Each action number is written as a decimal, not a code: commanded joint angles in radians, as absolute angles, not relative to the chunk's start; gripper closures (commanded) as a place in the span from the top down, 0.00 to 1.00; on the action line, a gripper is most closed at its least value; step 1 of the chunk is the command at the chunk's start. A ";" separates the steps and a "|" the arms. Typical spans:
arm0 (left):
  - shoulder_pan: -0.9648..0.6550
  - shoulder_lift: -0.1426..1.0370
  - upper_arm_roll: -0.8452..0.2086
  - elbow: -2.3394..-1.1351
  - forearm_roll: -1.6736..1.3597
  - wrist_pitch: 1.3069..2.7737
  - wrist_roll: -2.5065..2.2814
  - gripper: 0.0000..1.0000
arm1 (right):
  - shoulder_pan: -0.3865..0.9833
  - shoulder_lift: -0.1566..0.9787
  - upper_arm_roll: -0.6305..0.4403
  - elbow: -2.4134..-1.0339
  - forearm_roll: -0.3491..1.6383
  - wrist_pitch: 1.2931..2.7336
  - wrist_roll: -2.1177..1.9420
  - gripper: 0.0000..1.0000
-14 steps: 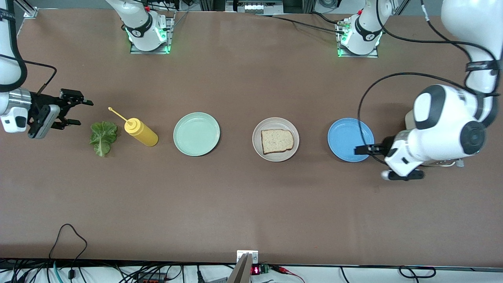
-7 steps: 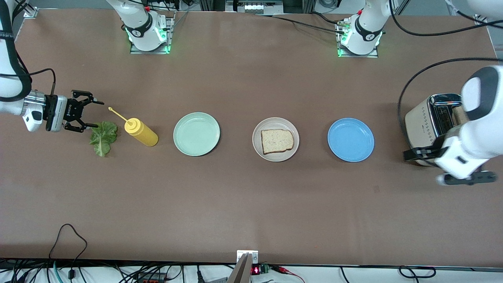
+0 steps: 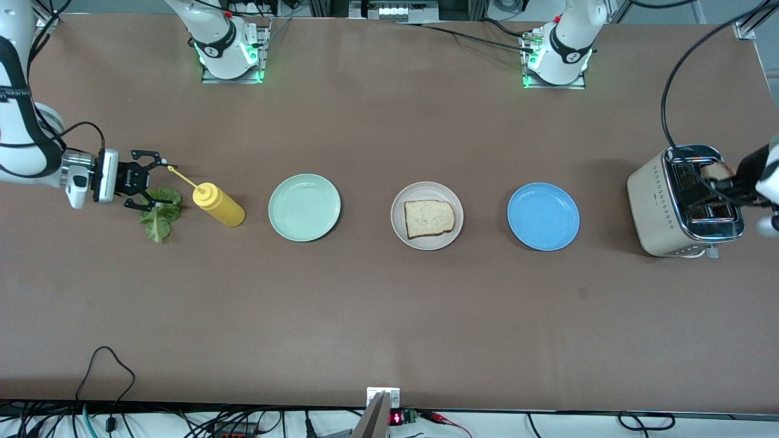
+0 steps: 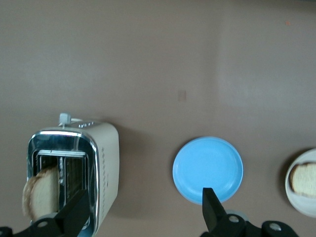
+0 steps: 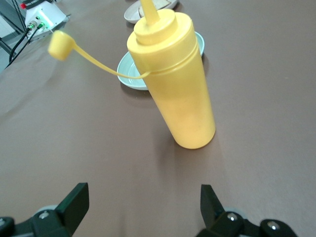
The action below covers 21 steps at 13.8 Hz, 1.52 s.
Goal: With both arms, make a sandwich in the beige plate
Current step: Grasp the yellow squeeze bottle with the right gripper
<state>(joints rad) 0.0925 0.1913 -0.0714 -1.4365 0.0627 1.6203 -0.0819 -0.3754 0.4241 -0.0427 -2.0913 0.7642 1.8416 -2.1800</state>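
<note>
A brown table seen from a high camera facing two white robot arms. Nearest that camera lies a row of things across the middle of the table. At the right arm's end lies a ruffled green lettuce leaf, flat on the table. The right gripper hangs low over the leaf's upper edge, its two black fingers spread wide and holding nothing. Just beside the leaf stands a yellow squeeze bottle, its small cap dangling on a thin strap. Next along the row comes a mint green plate, bare. Then the beige plate, near the middle of the table, with one slice of bread lying flat in it. After that a blue plate, also bare. At the left arm's end stands a cream and chrome toaster with a second slice of bread upright in one slot. The left gripper is over the toaster's top, its fingers wide apart and gripping nothing. Farthest from the camera, the two arm bases stand along the table's edge, lit green
</note>
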 commanded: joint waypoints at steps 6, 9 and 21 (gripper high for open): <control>0.081 0.066 -0.049 -1.584 0.051 1.608 -0.044 1.00 | -0.402 0.494 0.004 -2.085 0.902 1.818 -2.358 1.00; 0.081 0.037 -0.049 -1.637 0.055 1.649 -0.040 1.00 | -0.400 0.506 0.031 -2.085 0.955 1.781 -2.417 1.00; 0.067 0.097 -0.057 -1.540 0.040 1.652 -0.046 1.00 | -0.379 0.564 0.057 -2.080 1.046 1.759 -2.523 1.00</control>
